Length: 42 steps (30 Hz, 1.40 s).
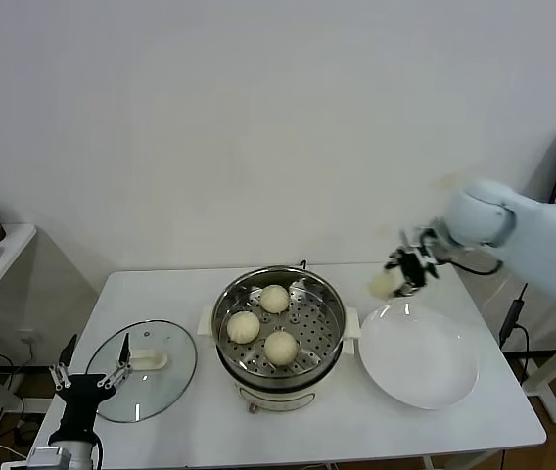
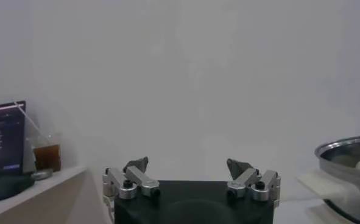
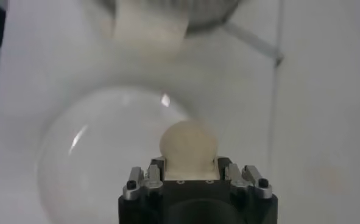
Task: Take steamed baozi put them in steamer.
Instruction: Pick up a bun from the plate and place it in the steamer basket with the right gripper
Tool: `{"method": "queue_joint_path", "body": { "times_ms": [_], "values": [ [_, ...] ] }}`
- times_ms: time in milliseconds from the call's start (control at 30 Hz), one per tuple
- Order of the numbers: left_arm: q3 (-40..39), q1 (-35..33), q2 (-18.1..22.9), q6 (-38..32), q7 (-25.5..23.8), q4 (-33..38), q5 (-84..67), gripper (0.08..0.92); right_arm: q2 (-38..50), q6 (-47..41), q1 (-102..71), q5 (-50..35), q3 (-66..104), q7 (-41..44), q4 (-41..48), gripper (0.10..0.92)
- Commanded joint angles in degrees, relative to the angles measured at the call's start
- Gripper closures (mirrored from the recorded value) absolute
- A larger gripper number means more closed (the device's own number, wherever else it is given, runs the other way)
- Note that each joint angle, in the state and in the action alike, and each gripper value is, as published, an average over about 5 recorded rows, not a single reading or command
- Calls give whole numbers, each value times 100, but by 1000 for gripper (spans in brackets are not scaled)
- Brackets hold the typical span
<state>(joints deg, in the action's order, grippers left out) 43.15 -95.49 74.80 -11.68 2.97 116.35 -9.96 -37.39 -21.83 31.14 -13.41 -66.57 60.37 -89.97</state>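
While my right gripper point(image 1: 401, 277) clasps a smooth cream-white round bun point(image 3: 187, 143) above the glossy white plate point(image 1: 425, 377), three buns sit in the shiny perforated steel steamer point(image 1: 329, 302), left gripper point(image 1: 88, 370) parked, fingers spread.

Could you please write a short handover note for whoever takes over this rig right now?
Right gripper: shut on the fourth baozi, raised over the white plate, which now holds nothing.
Left gripper: open, idle at the table's front left corner beside the glass lid.
Done: three baozi sit on the perforated tray in the steamer.
Left: carry the held baozi to the steamer and release it there.
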Motion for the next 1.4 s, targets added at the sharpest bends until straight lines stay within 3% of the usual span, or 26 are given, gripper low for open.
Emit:
{"method": "queue_joint_path", "body": {
  "times_ms": [33, 367, 633, 1167, 1400],
  "values": [
    [4, 68, -10, -3, -2, -67, -9, 177, -1673, -1372, 1429, -1998, -1326, -867, -576, 500],
    [109, 55, 29, -1, 0, -82, -38, 177, -2607, -1799, 323, -1509, -1121, -1053, 366, 492],
    [163, 41, 45, 2, -2, -85, -45, 177, -2600, -1820, -270, -883, -998, -947, 720, 491],
    [187, 28, 68, 2, -3, -63, -35, 177, -2396, -1663, -569, -547, -737, -832, 717, 489],
    [201, 33, 54, 2, -6, -51, -41, 177, -2034, -1698, -357, -859, -477, -1039, 281, 367]
  ]
}}
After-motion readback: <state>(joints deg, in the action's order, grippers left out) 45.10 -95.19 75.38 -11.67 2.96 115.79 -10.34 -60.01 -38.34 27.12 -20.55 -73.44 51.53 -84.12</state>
